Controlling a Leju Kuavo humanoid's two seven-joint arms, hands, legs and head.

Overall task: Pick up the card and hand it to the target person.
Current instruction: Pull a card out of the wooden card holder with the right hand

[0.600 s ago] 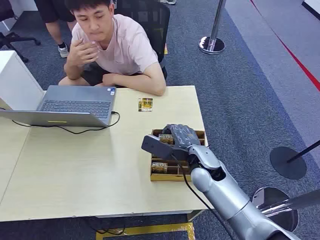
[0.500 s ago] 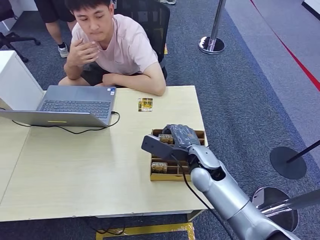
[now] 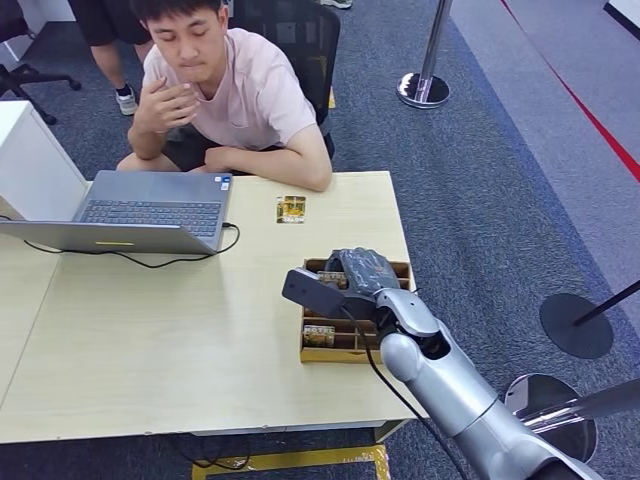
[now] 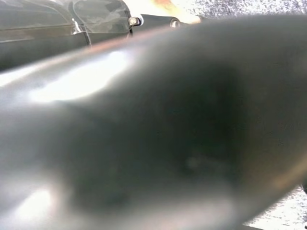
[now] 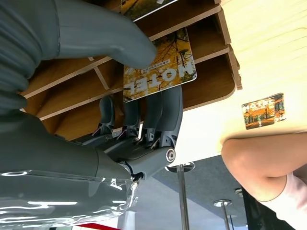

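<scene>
**Right hand pinches a card at the wooden tray**

Head view: the right hand (image 3: 361, 275) reaches over a wooden divided tray (image 3: 400, 268) that sits near the right edge of a light wooden table (image 3: 166, 320). The hand covers the tray's upper compartments, and a yellow-printed card (image 3: 333, 279) peeks out beside its fingers. Another card (image 3: 319, 334) lies in a lower compartment of the tray. A third card (image 3: 290, 208) lies flat on the table, apart from the tray and just in front of the forearm (image 3: 290, 168) of a seated person (image 3: 234, 85) in a pink shirt. An open grey laptop (image 3: 143, 210) stands on the table to the left, with a black cable (image 3: 151, 262) trailing beside it. Stanchion bases (image 3: 423, 90) stand on the grey carpet.

Left wrist view: a blurred dark surface sits close against the lens. The left hand cannot be made out, so I cannot tell whether it is released or clenched.

Right wrist view: the thick grey thumb (image 5: 108, 40) presses on one face of the card (image 5: 159, 72), which is printed with autumn leaves and the word "MOTEL", and the dark fingers (image 5: 170, 115) close on its other face, so the card is grasped. It is held over the tray's dividers (image 5: 203, 55). The lone card on the table (image 5: 263, 110) lies near the person's arm (image 5: 264, 163).
</scene>
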